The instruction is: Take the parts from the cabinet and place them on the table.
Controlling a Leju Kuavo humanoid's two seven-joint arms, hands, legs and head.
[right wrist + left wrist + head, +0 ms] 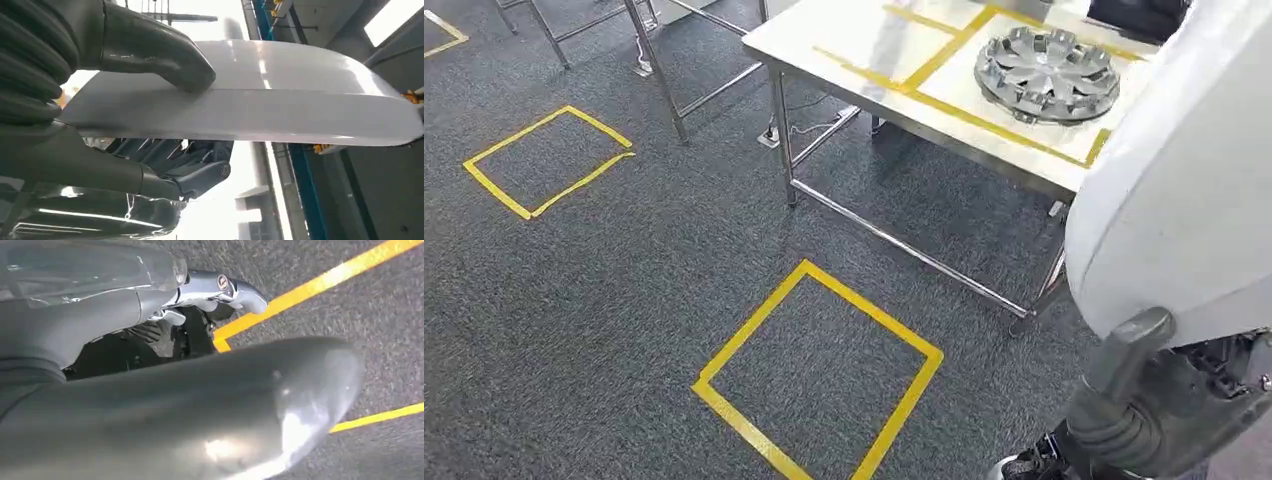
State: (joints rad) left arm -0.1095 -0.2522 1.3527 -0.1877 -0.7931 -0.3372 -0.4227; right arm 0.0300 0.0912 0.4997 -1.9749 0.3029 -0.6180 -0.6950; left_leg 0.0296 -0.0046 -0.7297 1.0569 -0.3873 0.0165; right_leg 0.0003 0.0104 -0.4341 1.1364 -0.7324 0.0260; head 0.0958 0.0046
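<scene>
Here I see grey carpet (624,300) across most of the head view, marked with yellow tape squares: one near me at centre (819,375), another further off to the left (549,160). The surface (844,40), a steel-legged table with yellow tape lines on its pale top, sits far right. On it a silver wheel cover (1046,72) lies flat inside a taped bay, near the right end.

A big white panel (1184,170), smooth and curved, fills the right side of the head view, in front of the table's right end. That is the part I am carrying. My right robot hand (100,100) has hold of it: in the right wrist view the thick thumb (155,50) presses onto the panel's broad white face (280,90), and the darker fingers (190,170) wrap under its lower edge, so the panel is clamped between them. In the head view the same hand's ribbed cover (1144,410) shows at the near right, below the panel.

My left robot hand (200,305) shows in the left wrist view above the carpet and a tape line (320,282). A grey rounded shape (200,410) lies across the near part of that picture. I cannot tell whether that hand grips anything or how far its fingers are apart.
</scene>
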